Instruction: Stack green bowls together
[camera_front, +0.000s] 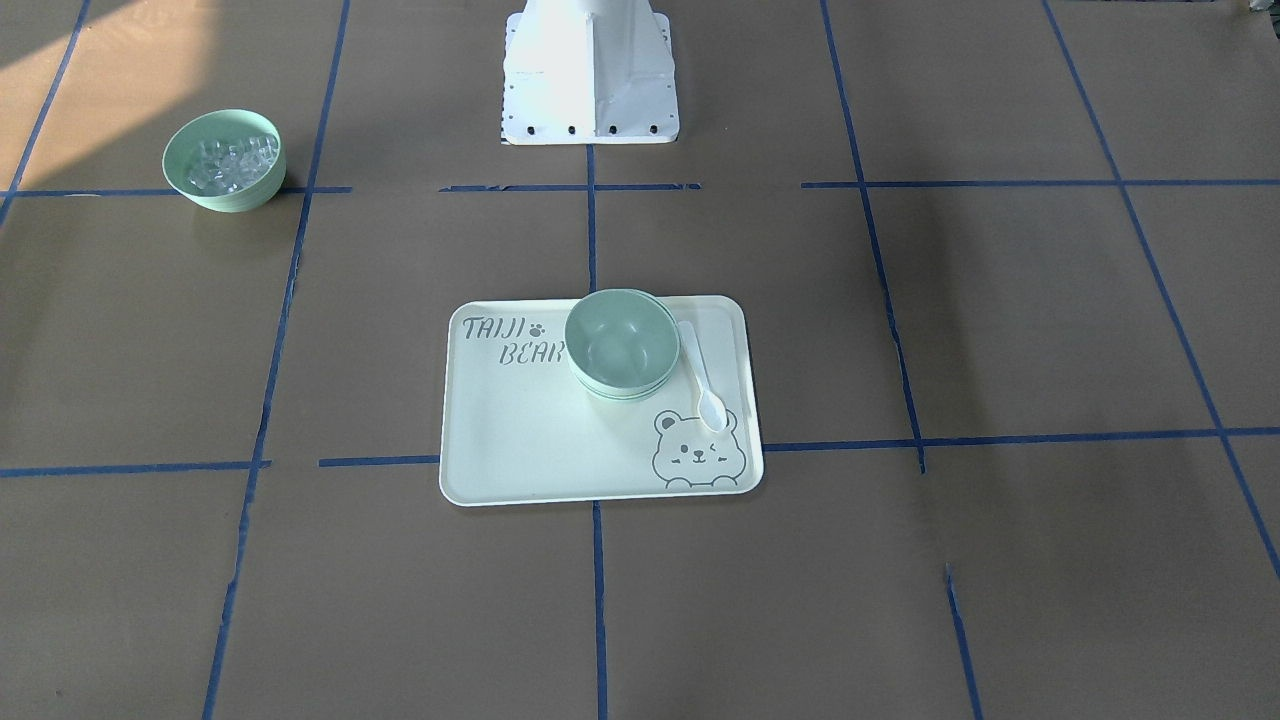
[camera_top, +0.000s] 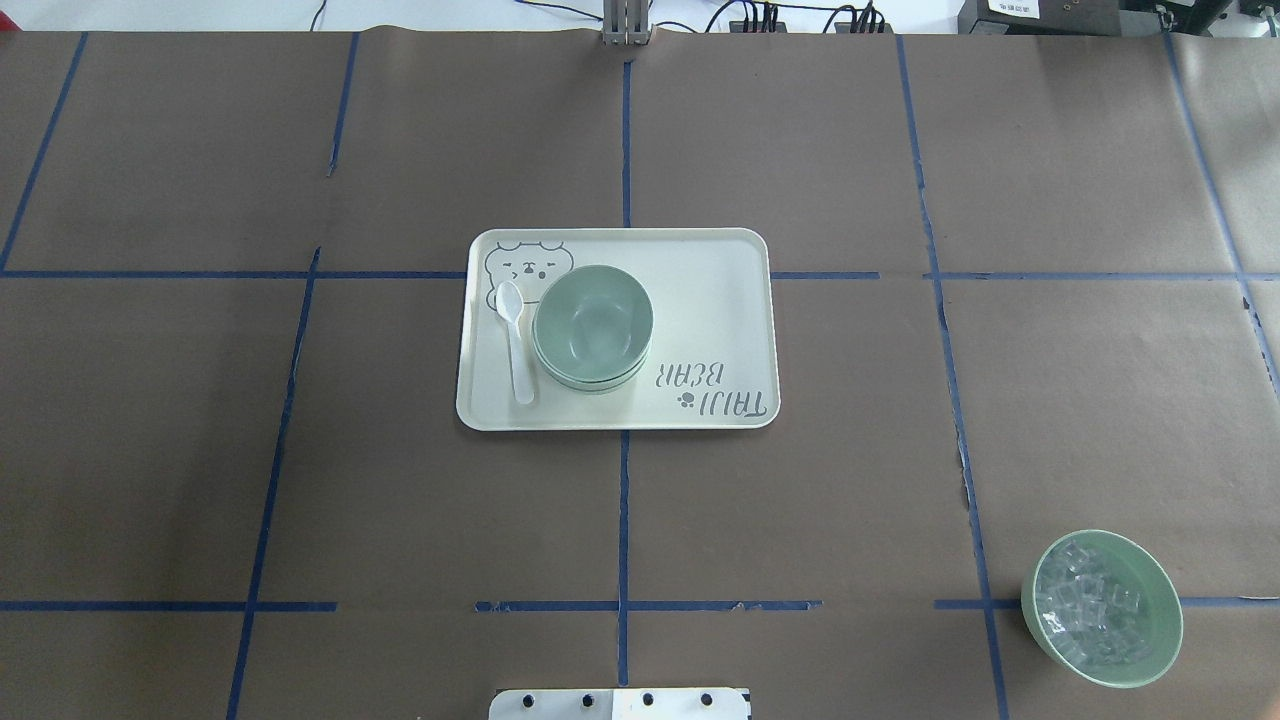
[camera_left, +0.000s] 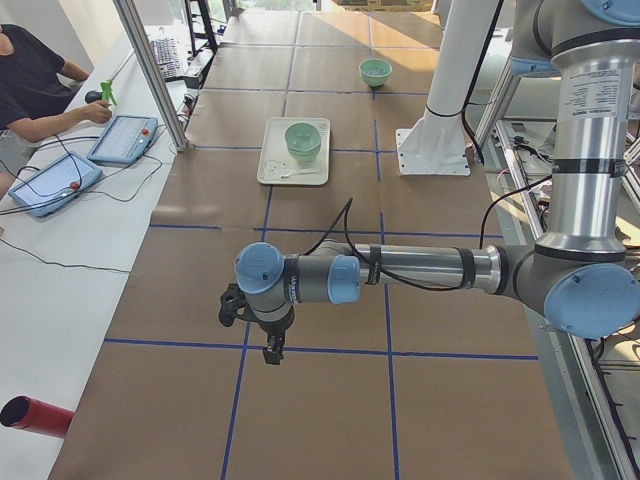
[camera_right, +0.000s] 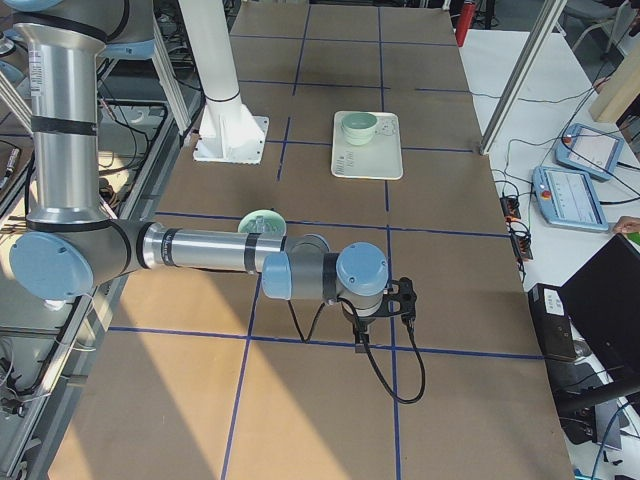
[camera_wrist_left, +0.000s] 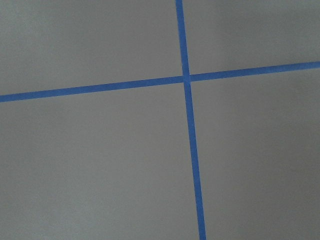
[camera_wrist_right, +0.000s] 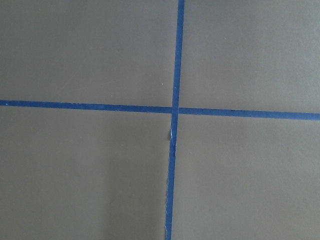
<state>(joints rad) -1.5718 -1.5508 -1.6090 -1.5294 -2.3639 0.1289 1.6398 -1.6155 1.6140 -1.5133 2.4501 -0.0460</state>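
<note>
You are looking at these items:

- **Table:** the brown-papered table (camera_top: 200, 450) is carrying a blue tape grid.
- **Arms:** the left arm (camera_left: 400, 272) and right arm (camera_right: 210, 250) are reaching high over bare paper, well apart from the tray.
- **Tray:** the cream bear-print tray (camera_top: 720, 300) is sitting mid-table.
- **Green bowls:** the green bowls (camera_top: 592, 325) are sitting nested in one stack on the tray.
- **Bowl of clear cubes:** the bowl of clear cubes (camera_top: 1102, 608) is standing apart, near the robot's right.
- **Grippers:** the left gripper (camera_left: 270, 350) and right gripper (camera_right: 361, 343) are pointing down. You cannot tell how far either is parted.
- **Spoon:** the white spoon (camera_top: 518, 345) is lying just beside the stack.

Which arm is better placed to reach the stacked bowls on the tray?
Left, but only narrowly: the bowls sit just left of the centre tape line, though the spoon lies on that side too.
</note>
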